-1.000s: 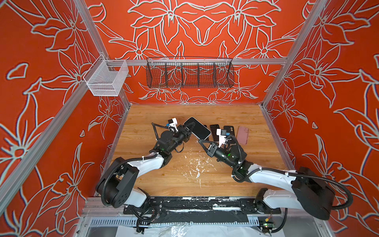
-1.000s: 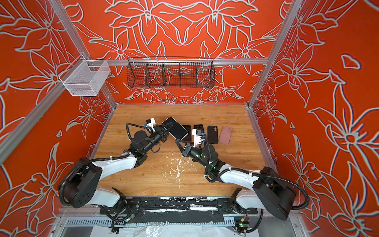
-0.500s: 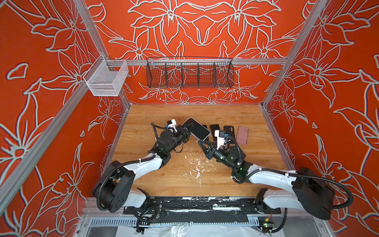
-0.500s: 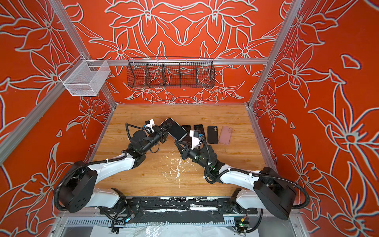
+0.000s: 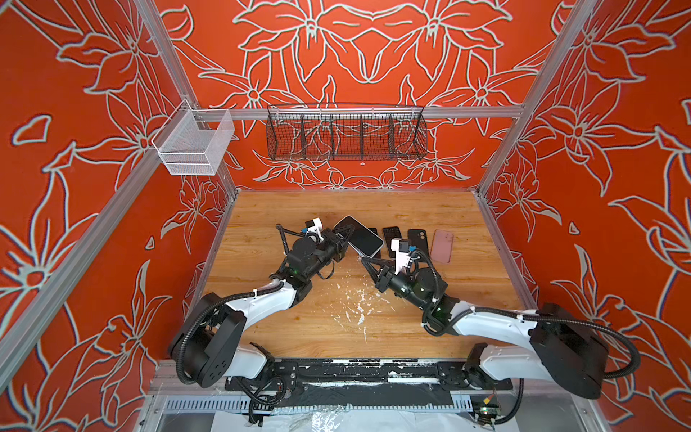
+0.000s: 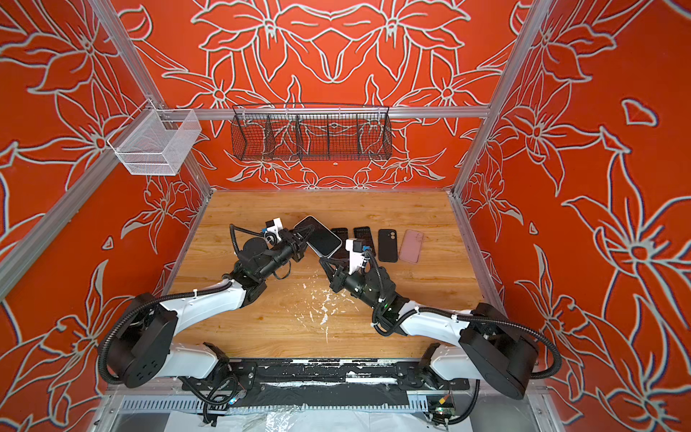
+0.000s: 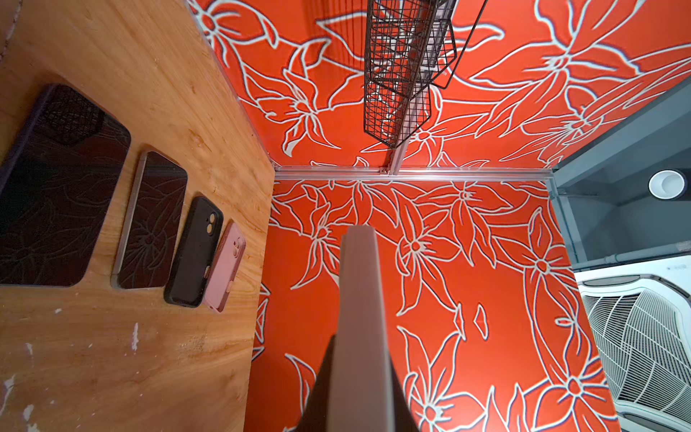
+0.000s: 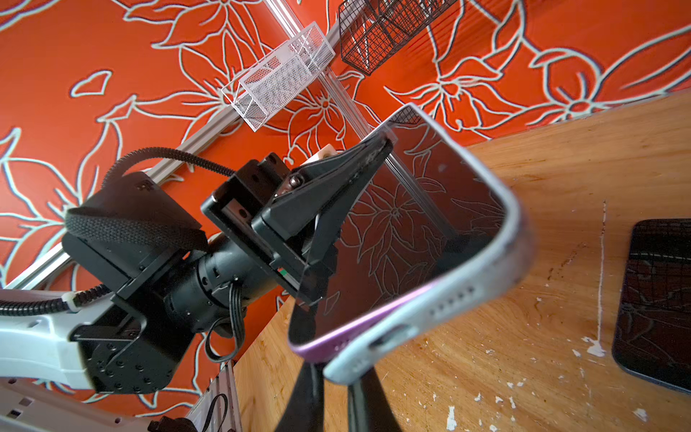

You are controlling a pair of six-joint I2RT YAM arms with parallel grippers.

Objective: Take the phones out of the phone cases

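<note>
Above desk (image 8: 561, 179), left claw (image 5: 347, 235) clenched across phone (image 8: 411, 224); right claw (image 8: 336, 376) pinches phone case (image 8: 467, 291) corner. Should peel corner away slowly, w/o twisting; left must hold firm.

A tabletop (image 5: 336, 329) of smooth grained wood is shown, flecked with rough white specks. The glossy, mirror-like glass face of a phone (image 8: 411, 224) is framed by a pale, matt, scuffed plastic case (image 8: 516, 239). A basket (image 5: 346, 134) of black metal wire is also seen.
</note>
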